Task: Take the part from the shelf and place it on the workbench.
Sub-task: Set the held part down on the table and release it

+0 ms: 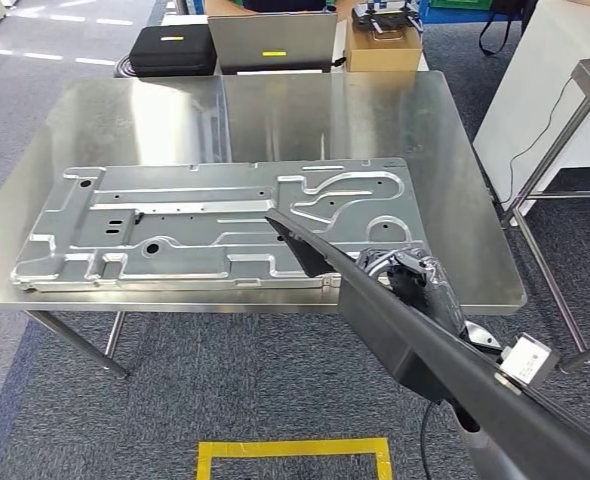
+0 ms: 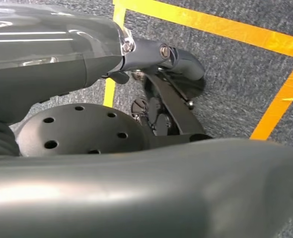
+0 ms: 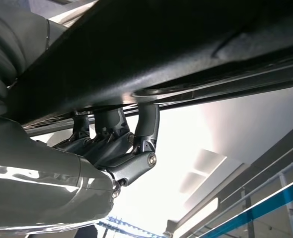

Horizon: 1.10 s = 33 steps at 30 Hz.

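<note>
My right hand (image 1: pixel 416 280) grips the long black part (image 1: pixel 398 320) from below, its tip over the tabletop (image 1: pixel 337 110) edge and the stamped metal panel (image 1: pixel 201 225), where it could snag or tip; my left hand is empty

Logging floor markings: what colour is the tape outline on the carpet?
Yellow tape outline, clearest in the left wrist view.

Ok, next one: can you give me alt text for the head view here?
The robot's right hand grips a long dark part, its pointed tip reaching over the near edge of a steel workbench. A large stamped metal panel lies flat on the bench; yellow floor tape marks the carpet below.
</note>
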Available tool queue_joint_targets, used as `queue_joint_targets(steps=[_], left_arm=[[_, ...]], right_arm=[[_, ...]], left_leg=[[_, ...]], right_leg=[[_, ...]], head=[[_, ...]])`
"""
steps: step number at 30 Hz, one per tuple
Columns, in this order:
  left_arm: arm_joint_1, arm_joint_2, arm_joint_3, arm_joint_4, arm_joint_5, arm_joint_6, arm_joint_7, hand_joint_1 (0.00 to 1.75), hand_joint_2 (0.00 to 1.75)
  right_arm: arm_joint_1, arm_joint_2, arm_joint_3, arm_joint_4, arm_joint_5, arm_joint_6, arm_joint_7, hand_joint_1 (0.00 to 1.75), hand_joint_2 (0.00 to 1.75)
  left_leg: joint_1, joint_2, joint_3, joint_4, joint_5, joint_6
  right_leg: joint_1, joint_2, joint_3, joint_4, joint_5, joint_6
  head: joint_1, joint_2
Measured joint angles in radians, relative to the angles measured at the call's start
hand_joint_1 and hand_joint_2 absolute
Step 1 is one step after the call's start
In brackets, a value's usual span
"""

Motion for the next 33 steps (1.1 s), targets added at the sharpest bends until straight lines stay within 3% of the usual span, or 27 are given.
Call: queue_joint_targets(steps=[2, 4, 6, 9, 10, 12, 13, 14, 15, 17, 18, 19, 24, 26, 28, 29, 30, 33], left_arm=[[0.000, 0.001, 0.000, 0.000, 0.000, 0.000, 0.000, 0.00, 1.75], [0.000, 0.003, 0.000, 0.000, 0.000, 0.000, -0.001, 0.00, 1.75], [0.000, 0.005, 0.000, 0.000, 0.000, 0.000, -0.002, 0.00, 1.75], [-0.001, 0.005, 0.000, 0.000, 0.000, 0.000, -0.003, 0.00, 1.75], [-0.001, 0.005, 0.000, 0.000, 0.000, 0.000, -0.004, 0.00, 1.75], [-0.001, 0.004, 0.000, 0.000, 0.000, 0.000, -0.004, 0.00, 1.75], [0.000, 0.004, 0.000, 0.000, 0.000, 0.000, -0.004, 0.00, 1.75], [0.000, 0.004, 0.000, 0.000, 0.000, 0.000, -0.004, 0.00, 1.75], [0.001, 0.004, 0.000, 0.000, 0.000, 0.001, -0.004, 0.00, 1.75], [0.001, 0.004, 0.000, 0.000, 0.000, 0.001, -0.004, 0.00, 1.75], [0.001, 0.004, 0.000, 0.000, 0.000, 0.001, -0.004, 0.00, 1.75], [0.000, 0.004, 0.000, 0.000, 0.000, 0.001, -0.004, 0.00, 1.75], [-0.003, 0.004, 0.000, 0.000, 0.000, 0.001, -0.004, 0.00, 1.75], [-0.005, 0.004, 0.000, 0.000, -0.001, 0.001, -0.004, 0.00, 1.75], [-0.003, 0.004, 0.000, 0.000, -0.002, 0.001, -0.004, 0.00, 1.75], [-0.002, 0.004, 0.000, 0.000, -0.003, 0.000, -0.004, 0.00, 1.75], [0.000, 0.004, 0.000, 0.000, -0.003, 0.001, -0.004, 0.00, 1.75], [0.001, 0.004, 0.000, 0.000, -0.003, 0.000, -0.004, 0.00, 1.75]], right_arm=[[0.000, 0.002, 0.000, 0.000, 0.001, -0.002, 0.000, 1.75, 1.75], [0.000, 0.004, 0.000, 0.001, 0.002, -0.004, 0.000, 1.75, 1.75], [0.001, 0.006, 0.001, 0.002, 0.003, -0.006, 0.000, 1.75, 1.75], [0.001, 0.007, 0.001, 0.001, 0.004, -0.006, 0.000, 1.75, 1.75], [0.000, 0.007, 0.001, 0.000, 0.004, -0.006, 0.000, 1.75, 1.75], [0.000, 0.007, 0.001, 0.001, 0.004, -0.006, 0.000, 1.75, 1.75], [0.002, 0.007, 0.001, 0.002, 0.004, -0.006, 0.000, 1.75, 1.75], [0.004, 0.007, 0.001, 0.002, 0.004, -0.006, 0.000, 1.75, 1.75], [0.005, 0.007, 0.001, 0.003, 0.003, -0.006, 0.000, 1.75, 1.75], [0.005, 0.007, 0.001, 0.003, 0.003, -0.007, -0.001, 1.75, 1.75], [0.004, 0.007, 0.001, 0.003, 0.002, -0.007, -0.002, 1.75, 1.75], [0.004, 0.007, 0.001, 0.003, 0.002, -0.007, -0.003, 1.75, 1.75], [0.002, 0.007, 0.000, 0.002, -0.001, -0.007, -0.005, 1.75, 1.75], [0.001, 0.007, 0.000, 0.001, -0.002, -0.005, -0.005, 1.75, 1.75], [0.002, 0.007, 0.000, 0.001, -0.002, -0.004, -0.006, 1.75, 1.75], [0.002, 0.007, 0.000, 0.001, -0.002, -0.003, -0.006, 1.75, 1.75], [0.002, 0.007, 0.000, 0.001, -0.002, -0.003, -0.006, 1.75, 1.75], [0.000, 0.007, 0.000, 0.001, -0.003, -0.002, -0.006, 1.75, 1.75]], left_leg=[[-0.004, -0.001, 0.038, -0.115, 0.088, 0.015], [-0.012, -0.002, 0.069, -0.195, 0.129, 0.030], [-0.019, -0.002, 0.075, -0.213, 0.121, 0.040], [-0.010, 0.000, 0.096, -0.248, 0.109, 0.049], [-0.007, 0.001, 0.104, -0.256, 0.107, 0.051], [-0.007, 0.001, 0.113, -0.259, 0.101, 0.054], [-0.007, 0.001, 0.117, -0.259, 0.097, 0.054], [-0.007, 0.001, 0.123, -0.259, 0.093, 0.053], [-0.006, 0.000, 0.131, -0.259, 0.087, 0.052], [-0.005, -0.001, 0.152, -0.259, 0.072, 0.043], [-0.007, -0.001, 0.158, -0.257, 0.065, 0.038], [-0.008, -0.001, 0.161, -0.255, 0.060, 0.032], [-0.008, 0.001, 0.155, -0.236, 0.038, 0.013], [-0.004, 0.001, 0.108, -0.142, -0.006, 0.001], [0.001, 0.001, 0.033, -0.011, -0.048, -0.006], [0.002, 0.001, 0.007, 0.024, -0.046, -0.007], [0.002, 0.001, -0.001, 0.020, -0.024, -0.006], [-0.001, 0.000, 0.053, -0.142, 0.097, 0.008]], right_leg=[[0.001, 0.002, 0.021, -0.002, -0.014, 0.003], [0.000, 0.004, 0.033, -0.005, -0.023, 0.010], [-0.001, 0.004, 0.033, -0.010, -0.026, 0.021], [0.001, 0.002, 0.027, 0.008, -0.045, 0.035], [0.001, 0.002, 0.010, 0.046, -0.065, 0.037], [0.001, 0.002, -0.061, 0.171, -0.112, 0.040], [0.001, 0.002, -0.098, 0.226, -0.123, 0.043], [0.001, 0.002, -0.122, 0.253, -0.115, 0.045], [0.000, 0.002, -0.126, 0.240, -0.085, 0.048], [-0.001, 0.000, -0.088, 0.127, 0.002, 0.049], [0.000, -0.001, -0.066, 0.070, 0.031, 0.047], [0.002, -0.001, -0.051, 0.032, 0.043, 0.041], [0.001, 0.000, -0.038, 0.003, 0.031, 0.012], [-0.002, -0.003, -0.031, 0.001, 0.026, 0.003], [-0.002, -0.005, -0.024, 0.001, 0.019, -0.002], [-0.002, -0.004, -0.020, 0.001, 0.015, -0.002], [-0.002, -0.002, -0.012, 0.001, 0.010, -0.001], [-0.001, 0.001, 0.016, 0.000, -0.008, 0.005]], head=[[0.000, 0.000], [0.000, 0.000], [0.000, 0.000], [0.000, 0.000], [0.001, 0.000], [0.002, 0.000], [0.002, 0.000], [0.002, 0.000], [0.002, 0.000], [0.001, 0.000], [0.002, 0.000], [0.002, 0.000], [0.001, 0.000], [0.001, 0.000], [0.001, 0.000], [0.001, 0.000], [0.001, 0.000], [0.001, 0.000]])
